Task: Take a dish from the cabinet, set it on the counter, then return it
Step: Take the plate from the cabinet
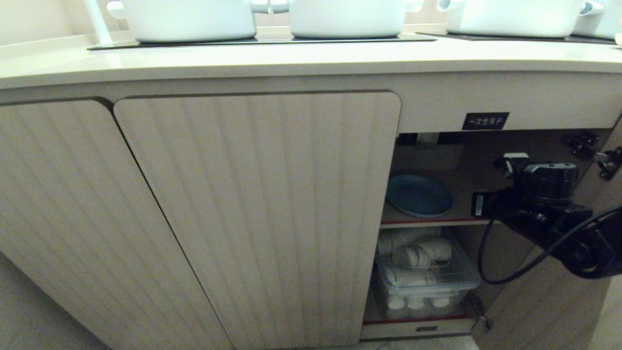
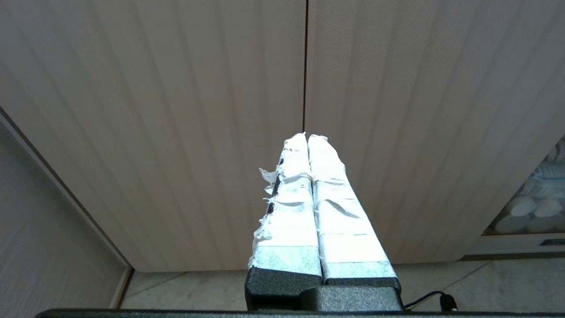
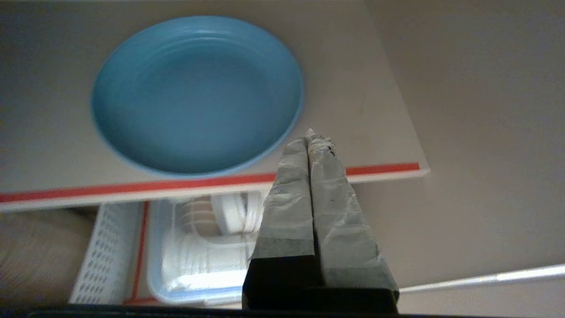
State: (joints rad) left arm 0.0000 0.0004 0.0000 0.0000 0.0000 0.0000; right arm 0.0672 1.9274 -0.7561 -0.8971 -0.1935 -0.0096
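On the cabinet (image 1: 252,214) shelf, dish (image 3: 196,95), untouched

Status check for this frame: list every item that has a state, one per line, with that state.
cabinet: right door open, left doors shut.
dish: flat on the inner shelf, not gripped.
inner shelf: holds only the dish.
clear bin: on the cabinet floor, filled with white cups.
right gripper: shut, empty, just in front of the dish.
left gripper: shut, empty, facing the closed doors.
pots: standing on the counter.

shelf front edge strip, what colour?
Red, along the shelf edge just in front of the dish. Clearest in the right wrist view.
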